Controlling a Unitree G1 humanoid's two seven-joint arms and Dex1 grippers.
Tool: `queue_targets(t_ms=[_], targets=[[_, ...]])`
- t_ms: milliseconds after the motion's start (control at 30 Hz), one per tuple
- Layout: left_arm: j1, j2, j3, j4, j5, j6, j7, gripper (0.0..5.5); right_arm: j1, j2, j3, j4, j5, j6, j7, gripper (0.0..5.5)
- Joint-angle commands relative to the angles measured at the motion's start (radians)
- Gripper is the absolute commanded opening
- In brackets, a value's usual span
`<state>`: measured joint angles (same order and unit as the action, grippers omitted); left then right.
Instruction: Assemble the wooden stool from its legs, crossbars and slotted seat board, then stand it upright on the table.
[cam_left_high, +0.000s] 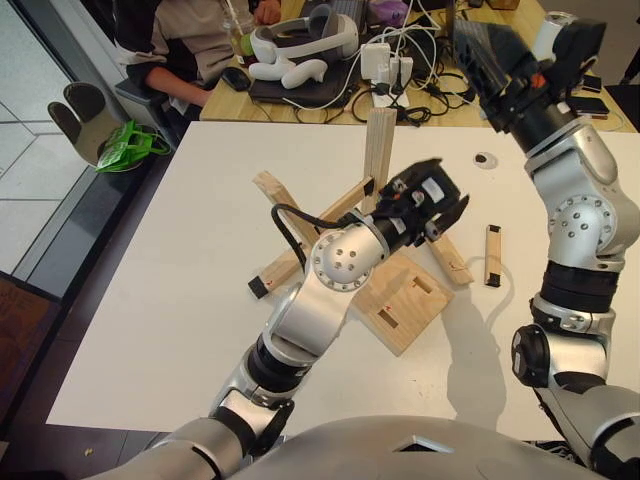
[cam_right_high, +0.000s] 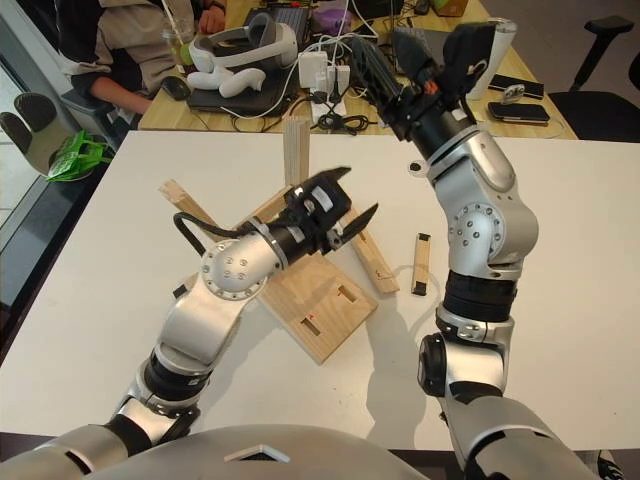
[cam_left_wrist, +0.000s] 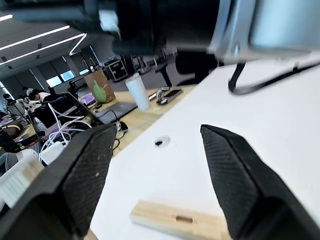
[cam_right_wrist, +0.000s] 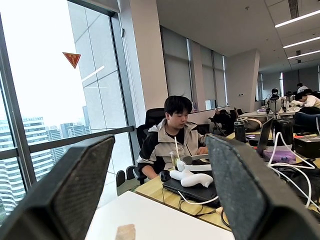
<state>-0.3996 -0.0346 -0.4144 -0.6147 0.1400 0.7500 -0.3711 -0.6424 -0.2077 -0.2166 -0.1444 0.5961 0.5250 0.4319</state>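
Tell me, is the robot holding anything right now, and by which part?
Nothing is held. On the left gripper the jaws stand open over the stool parts; on the right gripper, raised high, they are open and empty too.

Left arm bent inward, jaws apart; right arm raised high, jaws apart.
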Motion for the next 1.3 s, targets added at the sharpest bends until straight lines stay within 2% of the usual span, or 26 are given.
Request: queue_targets(t_ms=[33, 100, 167, 267, 367, 500, 600, 733, 900, 967, 1067, 1200, 1300], targets=[[-0.090, -0.087, 0.232, -0.061, -0.089, -0.023, 0.090, 3.09, -0.005, 0.024, 0.039, -0.042, 0.028, 0.016, -0.006, 3.34], [-0.170, -0.092, 0.430, -0.052, -0.099, -0.078, 0.216, 3.09, 0.007, 0.041, 0.074, -0.054, 0.035, 0.028, -0.002, 3.34], [-0.218, -0.064, 0.571, -0.035, -0.081, -0.120, 0.325, 3.09, 0.023, 0.049, 0.116, -0.063, 0.030, 0.047, 0.003, 3.34], [-0.231, 0.020, 0.720, 0.012, -0.012, -0.157, 0.466, 3.09, 0.070, 0.052, 0.196, -0.084, 0.008, 0.077, 0.011, 3.34], [-0.203, 0.046, 0.813, 0.069, -0.012, -0.141, 0.545, 3.09, 0.104, 0.060, 0.280, -0.085, -0.011, 0.108, 0.024, 3.34], [-0.142, 0.014, 0.796, 0.110, -0.039, -0.129, 0.564, 3.09, 0.122, 0.077, 0.385, 0.002, -0.071, 0.118, 0.039, 3.34], [-0.103, -0.015, 0.749, 0.117, -0.048, -0.116, 0.572, 3.09, 0.118, 0.098, 0.399, 0.088, -0.081, 0.202, 0.000, 3.34], [-0.082, -0.025, 0.727, 0.117, -0.061, -0.098, 0.582, 3.09, 0.167, 0.054, 0.449, 0.113, -0.089, 0.375, -0.001, 3.34], [-0.071, -0.027, 0.710, 0.114, -0.075, -0.079, 0.590, 3.09, 0.190, 0.043, 0.461, 0.080, -0.083, 0.416, 0.010, 3.34], [-0.071, -0.025, 0.705, 0.115, -0.080, -0.077, 0.594, 3.09, 0.169, 0.078, 0.433, 0.061, -0.081, 0.352, 0.004, 3.34], [-0.073, -0.017, 0.708, 0.120, -0.087, -0.077, 0.595, 3.09, 0.062, 0.148, 0.326, 0.043, -0.036, 0.268, -0.019, 3.34], [-0.066, -0.021, 0.698, 0.122, -0.090, -0.084, 0.601, 3.09, -0.241, 0.183, 0.125, 0.124, 0.067, 0.173, -0.042, 3.34], [-0.060, -0.026, 0.690, 0.125, -0.091, -0.086, 0.607, 3.09, -0.425, 0.142, 0.060, 0.281, 0.061, 0.094, -0.011, 3.34]])
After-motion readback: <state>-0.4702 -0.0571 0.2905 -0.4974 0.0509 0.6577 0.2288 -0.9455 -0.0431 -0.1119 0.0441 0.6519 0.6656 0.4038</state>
